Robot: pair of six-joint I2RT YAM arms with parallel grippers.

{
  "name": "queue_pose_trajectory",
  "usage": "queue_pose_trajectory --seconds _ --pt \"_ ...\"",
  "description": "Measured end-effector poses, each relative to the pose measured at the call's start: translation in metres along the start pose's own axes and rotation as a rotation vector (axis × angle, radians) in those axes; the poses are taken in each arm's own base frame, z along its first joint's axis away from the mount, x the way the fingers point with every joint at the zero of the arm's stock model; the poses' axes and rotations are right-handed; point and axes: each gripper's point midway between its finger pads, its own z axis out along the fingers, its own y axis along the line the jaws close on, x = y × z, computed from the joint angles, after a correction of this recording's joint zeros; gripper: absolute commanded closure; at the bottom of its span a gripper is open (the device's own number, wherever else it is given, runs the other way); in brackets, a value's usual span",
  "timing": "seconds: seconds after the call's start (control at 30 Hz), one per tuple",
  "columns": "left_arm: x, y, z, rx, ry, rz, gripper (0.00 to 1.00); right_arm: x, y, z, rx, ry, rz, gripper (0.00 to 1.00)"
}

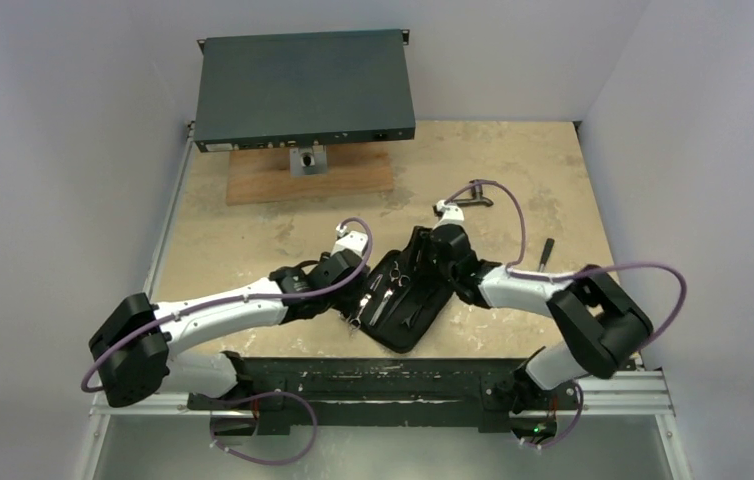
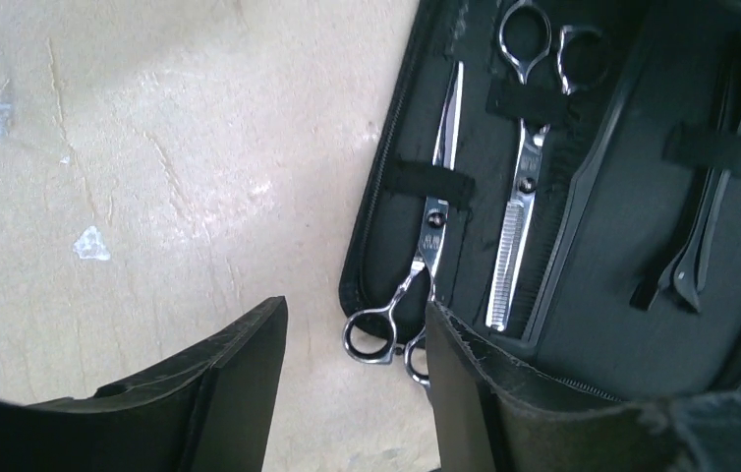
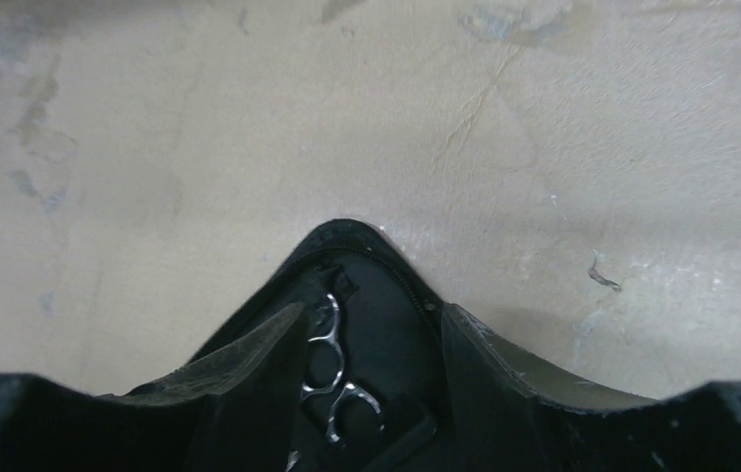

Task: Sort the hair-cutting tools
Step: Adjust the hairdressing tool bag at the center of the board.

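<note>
Scissors first: your plain silver scissors (image 2: pixel 432 251) and the silver thinning shears with the toothed blade (image 2: pixel 519 211) lie side by side in the left half of the open black zip case (image 2: pixel 602 246), each tucked under a black elastic strap. The case is near the middle of the pale, scuffed tabletop (image 2: pixel 150 147), between your two arms. A thin black clip (image 2: pixel 686 275) is strapped into the right half.

Your left gripper (image 2: pixel 357 379) is over the case's near left corner with its jaws wide apart and nothing in them. In the left wrist view the finger loops of the plain scissors show right in the gap.

Your right gripper (image 3: pixel 371 369) is at the far end of the case, also spread wide. The rounded zip corner sits between its fingers, but I can't tell if they touch it.

Off to the right, well apart from the case, a slim black item (image 1: pixel 546 251) lies on the table. It's too small to make out what it is, or whether it has any teeth.
</note>
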Motion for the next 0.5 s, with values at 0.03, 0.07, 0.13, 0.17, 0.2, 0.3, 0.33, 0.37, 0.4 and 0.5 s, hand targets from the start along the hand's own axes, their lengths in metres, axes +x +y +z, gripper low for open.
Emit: queue_pose_trajectory --seconds 0.03,0.07,0.13,0.17,0.2,0.3,0.33,0.37,0.4,0.5 --pt "-0.003 0.002 0.001 -0.004 -0.009 -0.017 0.47 -0.006 0.002 -0.007 0.001 -0.010 0.010 0.48" --pt "-0.006 0.003 0.003 -0.006 -0.016 -0.030 0.48 -0.013 0.003 -0.014 0.002 -0.024 0.020 0.48" --pt "-0.012 0.006 0.009 -0.013 -0.025 -0.060 0.48 -0.028 0.008 -0.031 -0.004 -0.062 0.042 0.48" --pt "-0.013 0.007 0.013 -0.020 -0.023 -0.068 0.49 -0.034 0.009 -0.039 -0.010 -0.082 0.052 0.48" --pt "-0.014 0.007 0.018 -0.023 -0.017 -0.074 0.49 -0.038 0.008 -0.046 -0.012 -0.097 0.061 0.48" --pt "-0.019 0.005 0.034 -0.030 0.009 -0.063 0.49 -0.032 -0.001 -0.070 -0.013 -0.107 0.087 0.49" --pt "-0.022 0.003 0.039 -0.029 0.016 -0.052 0.49 -0.027 -0.006 -0.077 -0.008 -0.100 0.090 0.49" --pt "-0.026 0.001 0.043 -0.027 0.023 -0.040 0.49 -0.022 -0.010 -0.082 -0.003 -0.093 0.093 0.49" --pt "-0.031 -0.003 0.047 -0.021 0.026 -0.027 0.49 -0.017 -0.014 -0.087 -0.005 -0.088 0.098 0.49" --pt "-0.047 -0.014 0.060 0.007 0.031 0.004 0.50 -0.005 -0.022 -0.101 -0.011 -0.073 0.106 0.49"
